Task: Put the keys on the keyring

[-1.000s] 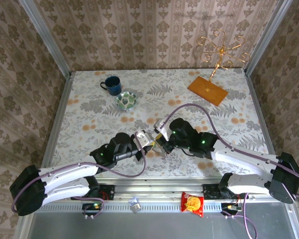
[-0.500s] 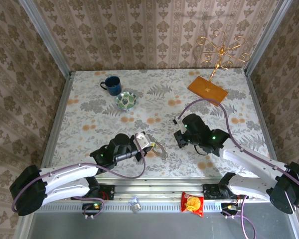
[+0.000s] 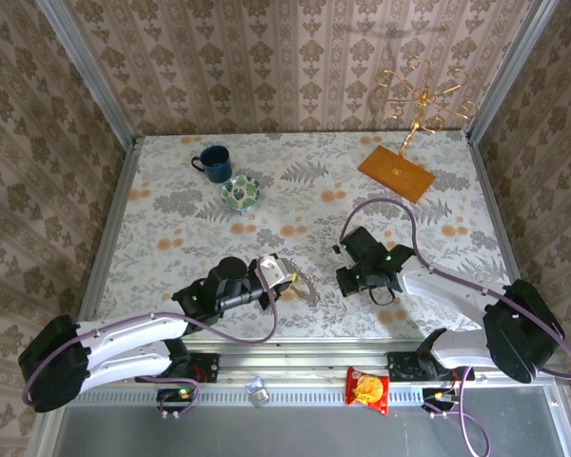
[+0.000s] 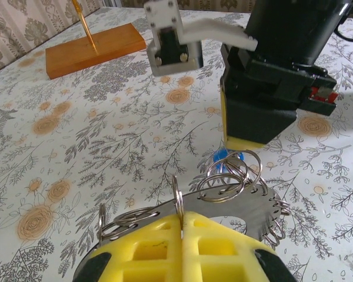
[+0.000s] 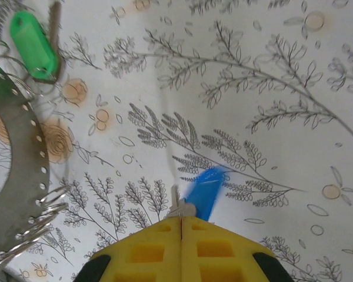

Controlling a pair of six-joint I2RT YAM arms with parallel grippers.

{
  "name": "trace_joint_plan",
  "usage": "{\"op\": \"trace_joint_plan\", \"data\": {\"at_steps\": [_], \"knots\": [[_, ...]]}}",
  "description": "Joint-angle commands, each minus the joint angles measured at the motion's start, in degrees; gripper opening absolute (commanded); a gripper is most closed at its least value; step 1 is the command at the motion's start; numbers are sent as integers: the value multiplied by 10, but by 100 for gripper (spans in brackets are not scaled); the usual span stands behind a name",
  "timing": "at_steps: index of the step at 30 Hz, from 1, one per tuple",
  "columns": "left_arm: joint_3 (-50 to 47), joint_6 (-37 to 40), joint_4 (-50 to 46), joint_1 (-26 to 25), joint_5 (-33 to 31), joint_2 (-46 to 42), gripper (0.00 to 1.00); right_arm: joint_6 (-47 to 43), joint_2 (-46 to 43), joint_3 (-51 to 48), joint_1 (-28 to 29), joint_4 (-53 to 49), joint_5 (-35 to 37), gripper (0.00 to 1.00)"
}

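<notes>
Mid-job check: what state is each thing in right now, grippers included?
left gripper: shut on the keyring's rim.
right gripper: shut on the blue-tagged key.
keyring: held by its rim in the left gripper.
blue-tagged key: gripped, apart from the keyring.
green-tagged key: beside the keyring; attached or loose, cannot tell.
mug: upright.
bowl: upright.
</notes>
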Motion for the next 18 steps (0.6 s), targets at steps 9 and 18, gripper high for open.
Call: {"op": "trace_joint_plan", "data": {"at_steps": [9, 18], "knots": [[-12, 9, 24, -3, 6, -10, 0, 9, 22, 8, -11, -3, -11, 31], [-19, 12, 34, -3, 6, -13, 0, -209, -110, 24, -15, 143, -118, 40]]}}
